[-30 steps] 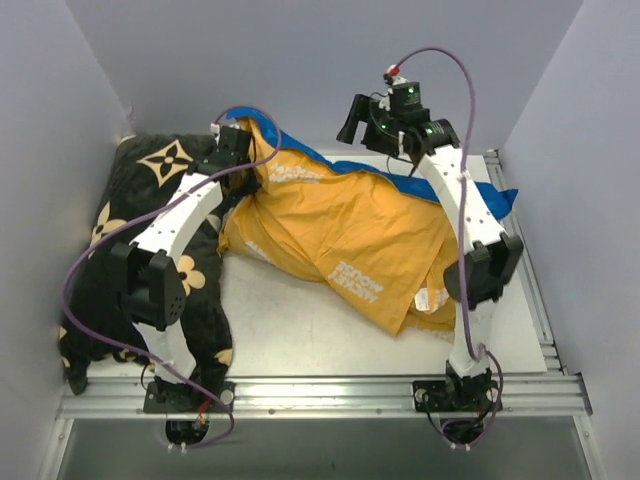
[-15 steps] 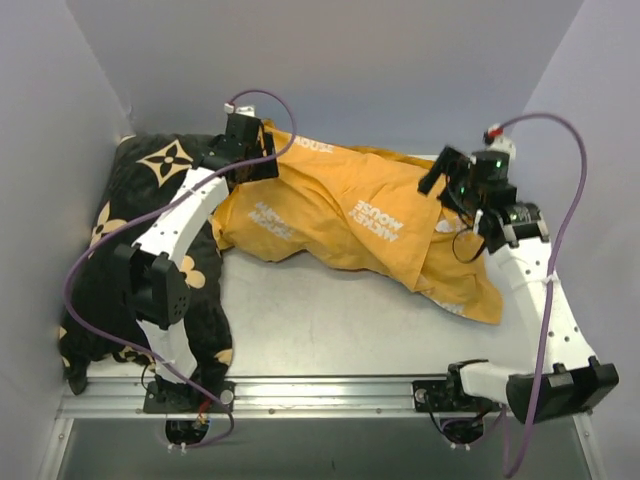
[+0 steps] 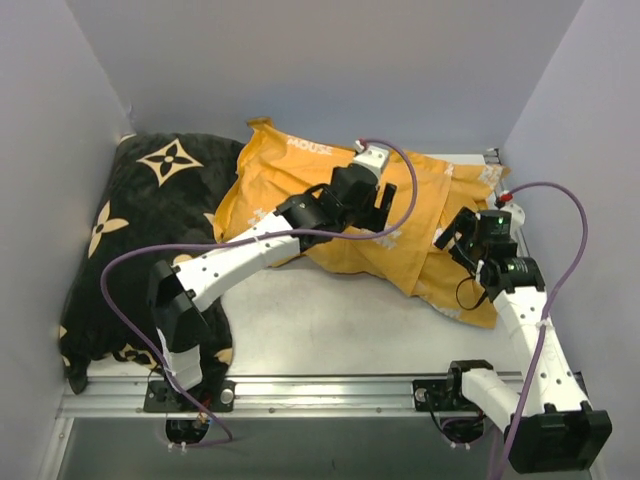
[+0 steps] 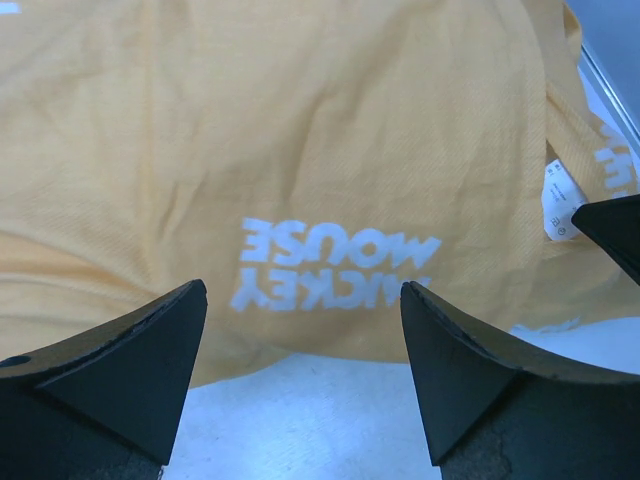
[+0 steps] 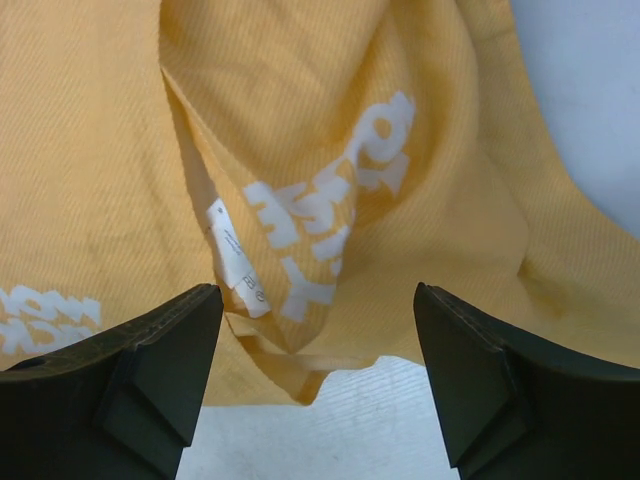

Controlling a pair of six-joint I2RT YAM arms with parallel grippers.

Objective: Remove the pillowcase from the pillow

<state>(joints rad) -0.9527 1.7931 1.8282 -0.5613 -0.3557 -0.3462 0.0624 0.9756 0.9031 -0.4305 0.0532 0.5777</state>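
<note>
The pillowcase [image 3: 275, 185] lies orange side up on the tabletop [image 3: 330, 320] beside the black cushion [image 3: 150, 200]; the pillow is that cushion, not inside. Left tool [image 4: 303, 295] and right tool [image 5: 318, 290] hover over it, spread and empty, likely choosing grips.

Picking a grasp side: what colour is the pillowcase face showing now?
Pillowcase: orange-yellow, white lettering; left wrist view.

Plenty of bare table [image 3: 330, 320] in front of the pillowcase [image 3: 285, 185] to pass through, but the black cushion [image 3: 150, 200] hogs the left side and walls [image 3: 350, 70] box in everything else
</note>
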